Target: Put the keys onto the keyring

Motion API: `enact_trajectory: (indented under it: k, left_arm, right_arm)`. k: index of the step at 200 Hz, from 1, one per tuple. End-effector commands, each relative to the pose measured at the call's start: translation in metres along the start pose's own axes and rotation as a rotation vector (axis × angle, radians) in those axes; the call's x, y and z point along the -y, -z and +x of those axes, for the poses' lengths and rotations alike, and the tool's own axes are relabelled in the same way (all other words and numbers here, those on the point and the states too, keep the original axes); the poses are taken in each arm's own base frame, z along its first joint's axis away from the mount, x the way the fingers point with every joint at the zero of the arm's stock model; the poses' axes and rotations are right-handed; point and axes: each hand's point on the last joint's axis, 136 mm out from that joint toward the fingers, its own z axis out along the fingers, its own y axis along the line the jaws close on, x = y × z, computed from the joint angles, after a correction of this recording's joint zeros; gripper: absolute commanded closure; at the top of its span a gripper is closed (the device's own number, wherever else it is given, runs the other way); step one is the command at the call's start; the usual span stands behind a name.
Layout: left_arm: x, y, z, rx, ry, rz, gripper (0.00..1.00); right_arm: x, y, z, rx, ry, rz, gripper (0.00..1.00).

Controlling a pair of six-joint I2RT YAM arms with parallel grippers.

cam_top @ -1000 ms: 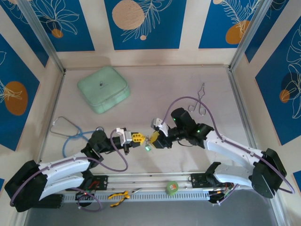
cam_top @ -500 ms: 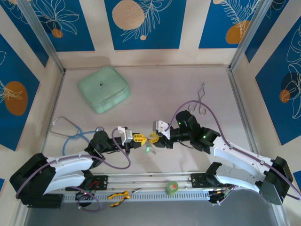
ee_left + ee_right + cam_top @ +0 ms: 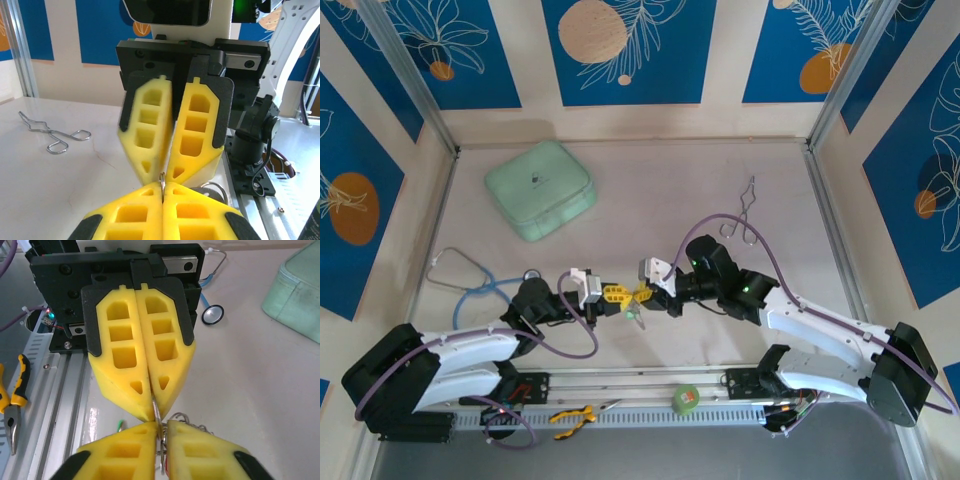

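The keyring [image 3: 157, 416] — a thin metal ring seen edge-on — is at mid-table [image 3: 670, 200], pinched by the left gripper [image 3: 625, 295] from 9 o'clock and the right gripper [image 3: 648, 293] from 3 o'clock, tips touching — green key [image 3: 631, 314] just beside at 6 o'clock.

nothing readable; the mint-green case [image 3: 540, 188] bears a small, illegible dark mark.
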Motion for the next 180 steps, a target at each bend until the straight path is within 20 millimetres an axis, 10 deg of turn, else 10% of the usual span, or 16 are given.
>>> enact_trajectory:
  k: [1,48,132,180]
  left_arm:
    - [0.008,-0.001,-0.018,0.052,-0.027,0.038,1.0]
    - [0.008,0.001,-0.018,0.045,-0.038,0.031,1.0]
    - [0.004,0.003,-0.025,0.058,-0.057,-0.002,1.0]
    - [0.004,0.004,-0.026,0.051,-0.057,-0.002,1.0]
  right_arm:
    - [-0.002,0.006,-0.012,0.052,0.025,0.009,0.73]
    - [0.026,0.019,0.015,0.032,-0.013,0.196,0.55]
    - [0.004,-0.015,0.03,0.005,-0.055,0.11,0.51]
    - [0.014,-0.018,0.021,0.034,-0.035,0.155,0.75]
